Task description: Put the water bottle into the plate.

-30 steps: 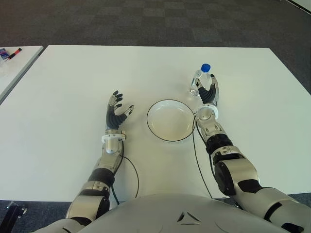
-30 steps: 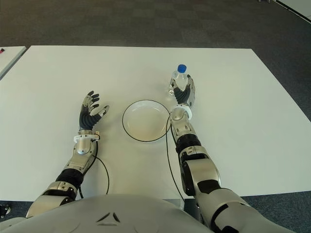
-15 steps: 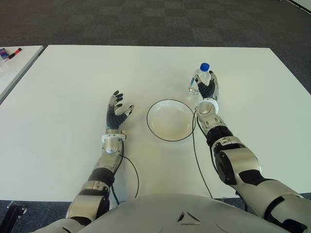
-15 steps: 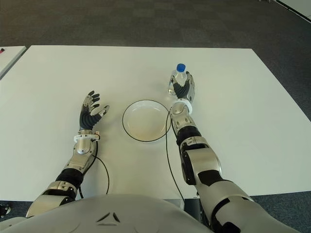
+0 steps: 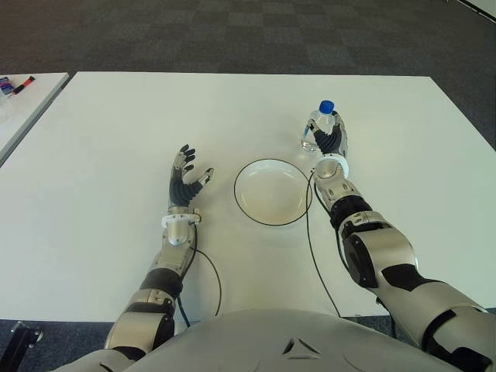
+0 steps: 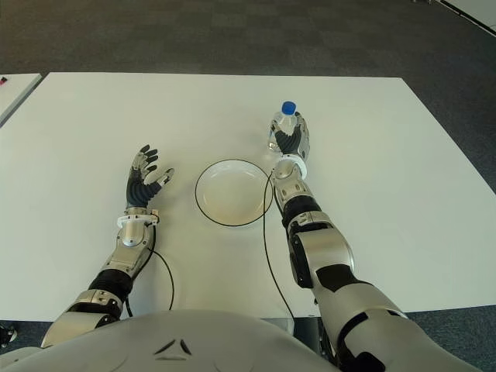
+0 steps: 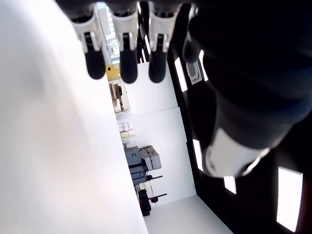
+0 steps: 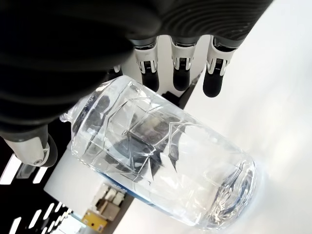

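Observation:
A clear water bottle (image 5: 313,129) with a blue cap stands upright on the white table (image 5: 116,124), just beyond the right rim of the white plate (image 5: 236,194). My right hand (image 5: 334,142) is up against the bottle's near right side. In the right wrist view the bottle (image 8: 161,165) fills the space in front of the palm. The fingers (image 8: 180,68) reach straight past it and the thumb is out to one side, so the hand is open around it, not clamped. My left hand (image 5: 184,174) shows left of the plate, palm facing the plate, fingers spread, holding nothing.
The black-rimmed plate has nothing in it. A cable (image 5: 314,256) runs along my right forearm beside the plate. A second table (image 5: 23,101) with small items stands at the far left. Dark carpet lies beyond the table's far edge.
My right hand has edged forward and closer against the bottle, with the forearm stretching out. The bottle, the plate and my left hand have stayed put.

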{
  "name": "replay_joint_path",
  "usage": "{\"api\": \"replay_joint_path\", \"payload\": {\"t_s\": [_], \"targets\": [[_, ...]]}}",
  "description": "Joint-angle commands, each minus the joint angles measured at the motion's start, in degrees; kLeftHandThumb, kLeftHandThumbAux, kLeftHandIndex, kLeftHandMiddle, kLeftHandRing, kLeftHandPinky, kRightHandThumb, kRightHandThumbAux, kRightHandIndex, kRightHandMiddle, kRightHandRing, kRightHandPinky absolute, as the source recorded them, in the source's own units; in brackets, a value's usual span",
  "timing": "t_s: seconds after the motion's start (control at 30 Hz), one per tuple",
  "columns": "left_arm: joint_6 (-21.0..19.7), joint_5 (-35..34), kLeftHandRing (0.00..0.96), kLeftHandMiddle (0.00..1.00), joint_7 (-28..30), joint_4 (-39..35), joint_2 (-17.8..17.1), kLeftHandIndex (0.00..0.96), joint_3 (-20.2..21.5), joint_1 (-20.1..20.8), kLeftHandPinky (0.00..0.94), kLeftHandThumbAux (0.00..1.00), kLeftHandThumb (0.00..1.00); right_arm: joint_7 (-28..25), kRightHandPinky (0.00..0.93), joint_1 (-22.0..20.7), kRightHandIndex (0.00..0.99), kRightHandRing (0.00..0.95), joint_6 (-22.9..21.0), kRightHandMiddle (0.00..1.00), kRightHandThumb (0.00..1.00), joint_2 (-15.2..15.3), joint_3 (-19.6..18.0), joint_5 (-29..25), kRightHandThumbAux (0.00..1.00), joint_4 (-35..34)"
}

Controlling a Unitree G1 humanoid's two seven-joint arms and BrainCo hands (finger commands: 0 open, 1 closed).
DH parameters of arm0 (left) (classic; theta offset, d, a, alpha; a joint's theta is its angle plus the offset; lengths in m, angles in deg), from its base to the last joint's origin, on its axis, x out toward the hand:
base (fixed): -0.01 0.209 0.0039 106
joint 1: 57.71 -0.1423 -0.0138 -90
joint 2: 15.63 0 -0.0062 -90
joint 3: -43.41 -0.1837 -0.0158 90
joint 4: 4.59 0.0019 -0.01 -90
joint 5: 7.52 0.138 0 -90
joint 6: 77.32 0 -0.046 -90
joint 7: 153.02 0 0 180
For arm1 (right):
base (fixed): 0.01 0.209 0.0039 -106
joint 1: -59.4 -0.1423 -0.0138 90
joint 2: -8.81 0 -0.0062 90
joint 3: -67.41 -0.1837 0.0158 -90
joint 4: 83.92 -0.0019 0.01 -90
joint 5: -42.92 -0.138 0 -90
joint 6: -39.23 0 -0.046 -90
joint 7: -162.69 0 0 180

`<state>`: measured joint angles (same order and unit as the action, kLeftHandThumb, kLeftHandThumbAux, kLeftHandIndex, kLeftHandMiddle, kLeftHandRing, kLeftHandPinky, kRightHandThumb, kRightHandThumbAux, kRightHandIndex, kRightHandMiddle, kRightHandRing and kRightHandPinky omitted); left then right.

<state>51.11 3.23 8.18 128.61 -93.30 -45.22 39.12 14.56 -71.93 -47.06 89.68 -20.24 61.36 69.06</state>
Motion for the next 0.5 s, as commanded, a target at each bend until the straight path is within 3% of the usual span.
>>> {"api": "replay_joint_path", "payload": {"t_s": [0.03, 0.5], "targets": [[-0.1, 0.6, 0.188, 0.185, -0.9, 0.8, 0.1, 0.115, 0.1, -1.4, 0.214, 0.793, 0.208, -1.2, 0.114, -1.4, 0.0, 0.017, 0.0, 0.0, 0.457, 0.0, 0.6, -0.4, 0.425, 1.4], [1.1, 0.8, 0.208, 0.198, -1.0, 1.5, -0.2, 0.119, -0.1, -1.5, 0.234, 0.786, 0.189, -4.2, 0.137, -6.4, 0.0, 0.042, -1.8, 0.0, 0.413, 1.8, 2.3, 0.3, 0.411, 5.9]]}}
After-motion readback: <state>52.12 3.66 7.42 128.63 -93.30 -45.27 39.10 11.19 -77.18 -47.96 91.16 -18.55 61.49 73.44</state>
